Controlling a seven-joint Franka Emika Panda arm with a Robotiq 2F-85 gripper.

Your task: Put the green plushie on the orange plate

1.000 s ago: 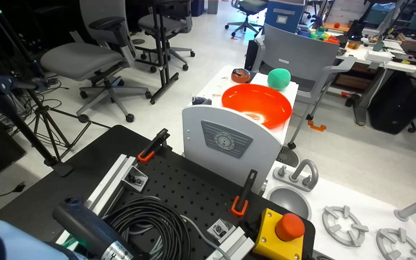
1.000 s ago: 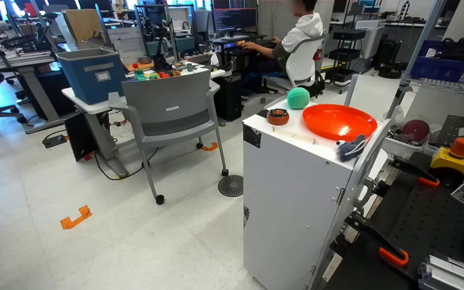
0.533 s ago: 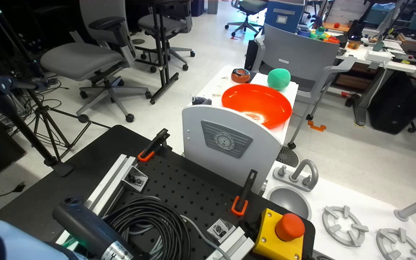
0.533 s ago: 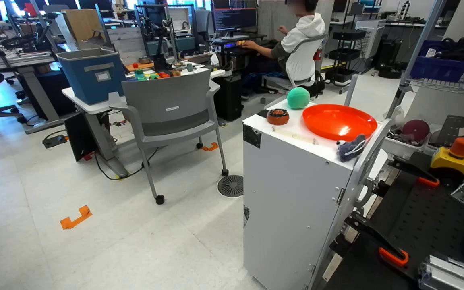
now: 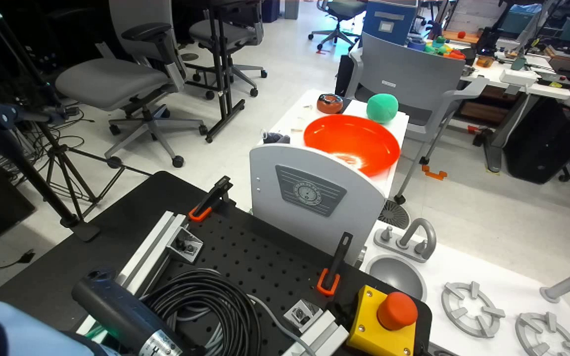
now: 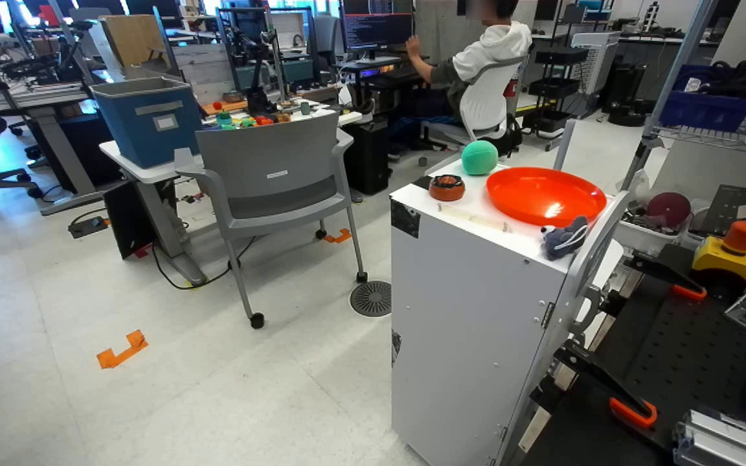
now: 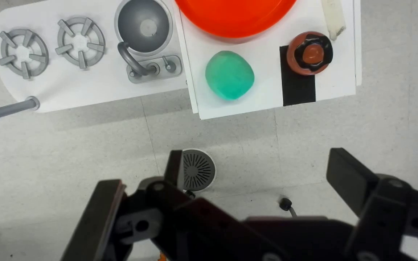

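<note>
The green plushie (image 7: 229, 75), round and teal-green, sits on the white cabinet top near its edge in the wrist view. It also shows in both exterior views (image 5: 382, 108) (image 6: 479, 158), beside the plate and not on it. The orange plate (image 7: 236, 16) is cut off by the top of the wrist view; it shows whole in an exterior view (image 6: 544, 194) and partly behind a grey panel in an exterior view (image 5: 352, 143). My gripper (image 7: 257, 159) is open, with nothing between its fingers. In the wrist view its fingers appear over the floor, below the plushie. The gripper is out of both exterior views.
A brown round object with a black ring on top (image 7: 310, 53) stands near the plushie. A grey-blue soft toy (image 6: 565, 238) lies by the plate. The tall grey panel (image 5: 314, 198) rises beside the plate. A toy sink (image 7: 143, 25) and faucet (image 7: 136, 63) adjoin the cabinet. A grey chair (image 6: 269, 168) stands nearby.
The plushie, the plate and the other things on the cabinet have not moved in the exterior views. Only the seated person in the background has raised a hand and shifted.
</note>
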